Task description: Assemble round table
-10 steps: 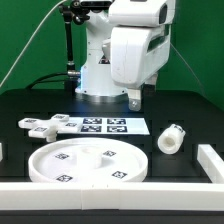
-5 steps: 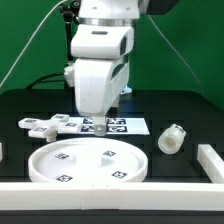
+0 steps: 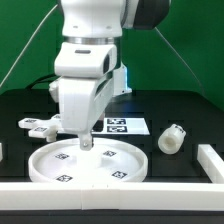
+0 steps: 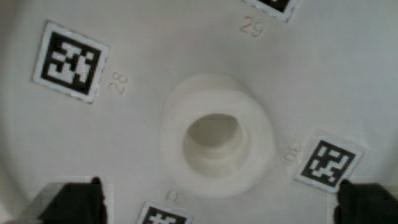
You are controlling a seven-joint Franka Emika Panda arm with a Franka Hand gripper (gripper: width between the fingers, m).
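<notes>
The large rimmed round disc lies flat at the front of the table, with several tags on it. My gripper hangs just above its far side, open and empty. In the wrist view the disc fills the picture, with its raised central hub in the middle. My gripper straddles the disc surface, its dark fingertips wide apart. The short cylinder leg lies at the exterior view's right. The cross-shaped base piece lies at the exterior view's left, partly behind the arm.
The marker board lies flat behind the disc, partly covered by the arm. A white straight-edged border frame runs along the front and the exterior view's right. The robot's base stands at the back.
The arm has swung toward the exterior view's left and come down, from above the marker board to just over the disc. The parts have not moved.
</notes>
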